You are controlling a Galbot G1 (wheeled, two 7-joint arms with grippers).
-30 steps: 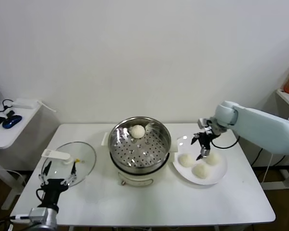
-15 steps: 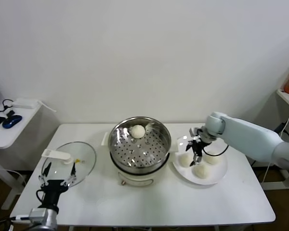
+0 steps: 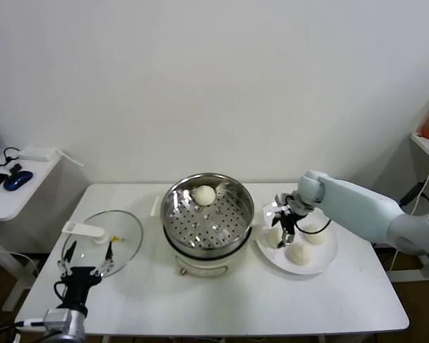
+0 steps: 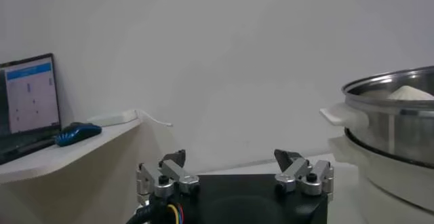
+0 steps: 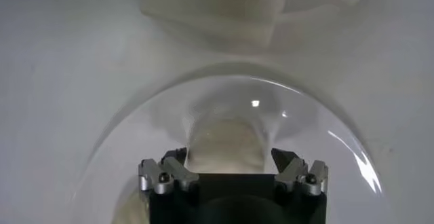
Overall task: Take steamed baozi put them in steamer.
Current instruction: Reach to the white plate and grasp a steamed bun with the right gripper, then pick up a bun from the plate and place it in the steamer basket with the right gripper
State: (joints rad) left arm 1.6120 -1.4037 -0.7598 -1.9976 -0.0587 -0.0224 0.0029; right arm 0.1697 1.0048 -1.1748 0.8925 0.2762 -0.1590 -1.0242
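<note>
The right tool (image 3: pixel 282 227), jaws spread, is lowered around a baozi (image 3: pixel 274 237) on the plate (image 3: pixel 322 260), right of centre; the steamer (image 3: pixel 207 223) is alongside.

The left tool (image 3: pixel 84 272) is parked open, lower left.

I see creamy-white baozi (image 3: pixel 298 253) on a white plate (image 3: pixel 320 264), another baozi (image 3: pixel 204 194) in the shiny silver, hole-dotted steamer (image 3: pixel 208 218). White table (image 3: pixel 214 300), blue mouse (image 3: pixel 18 179).

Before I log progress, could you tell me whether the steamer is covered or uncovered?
Uncovered: the steamer shows its perforated tray and one baozi, and the glass lid lies on the table beside it.
</note>
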